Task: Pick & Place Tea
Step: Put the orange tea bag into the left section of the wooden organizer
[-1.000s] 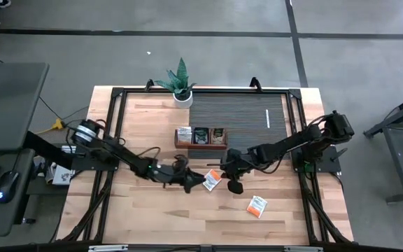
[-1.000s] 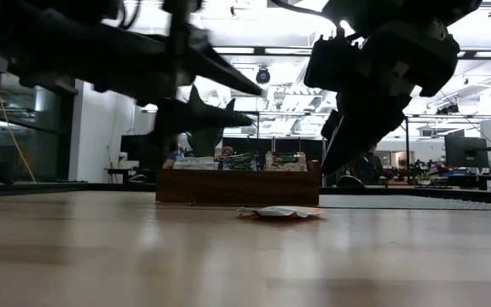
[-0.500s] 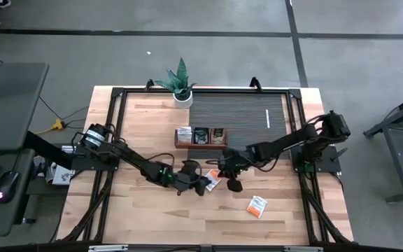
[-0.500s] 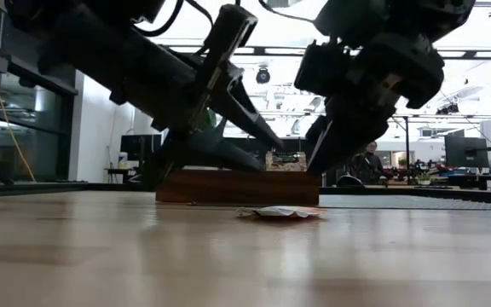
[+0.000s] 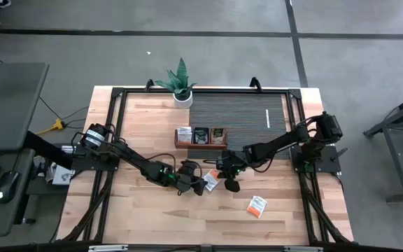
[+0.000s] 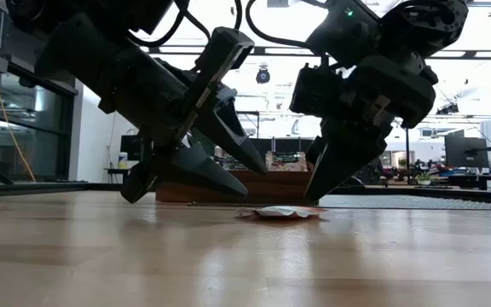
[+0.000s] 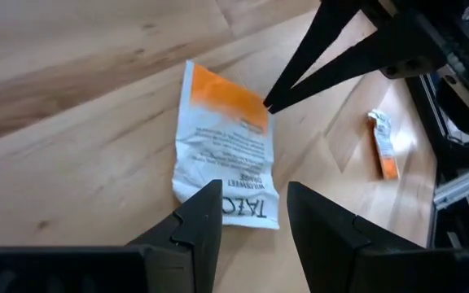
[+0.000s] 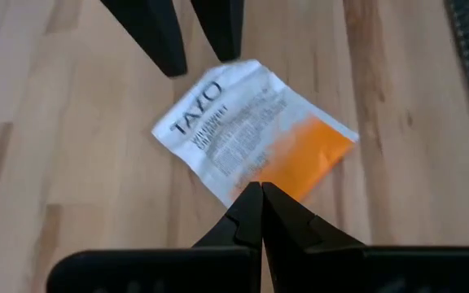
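Roughly three sachets in tray, two sachets loose

Stood on a grey concrete floor crossed by dark seams. Lit by bright ceiling light strips overhead. Flanked by a dark grey desk.
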`<state>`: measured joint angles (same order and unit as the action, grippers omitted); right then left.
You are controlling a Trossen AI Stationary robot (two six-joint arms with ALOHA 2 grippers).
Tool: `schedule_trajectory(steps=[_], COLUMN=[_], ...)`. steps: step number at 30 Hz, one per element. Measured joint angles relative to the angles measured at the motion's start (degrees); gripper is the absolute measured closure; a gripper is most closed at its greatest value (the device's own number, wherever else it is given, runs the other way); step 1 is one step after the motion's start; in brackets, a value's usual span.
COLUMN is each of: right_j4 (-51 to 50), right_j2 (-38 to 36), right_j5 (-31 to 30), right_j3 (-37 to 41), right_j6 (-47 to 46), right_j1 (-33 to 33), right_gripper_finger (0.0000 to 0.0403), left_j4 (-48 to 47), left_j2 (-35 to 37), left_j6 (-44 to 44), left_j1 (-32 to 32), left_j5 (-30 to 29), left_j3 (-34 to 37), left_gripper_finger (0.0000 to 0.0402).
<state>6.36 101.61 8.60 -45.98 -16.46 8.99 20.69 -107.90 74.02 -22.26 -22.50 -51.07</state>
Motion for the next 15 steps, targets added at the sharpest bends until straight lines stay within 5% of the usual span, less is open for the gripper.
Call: schedule_trajectory(steps=[15], right_j4=[2.16], right_j2=[4.66], right_j5=[-0.53], right_j3=[-0.31], right_j6=[-13.97], right_j1=[0.82], right_gripper_finger=[0.0403], left_j4=[-6.55], left_j2=[0.07], left_j6=[4.04], left_j1=[0.07], left_j5=[4.34], left_j3=[-0.02], left_gripper_finger=[0.0264])
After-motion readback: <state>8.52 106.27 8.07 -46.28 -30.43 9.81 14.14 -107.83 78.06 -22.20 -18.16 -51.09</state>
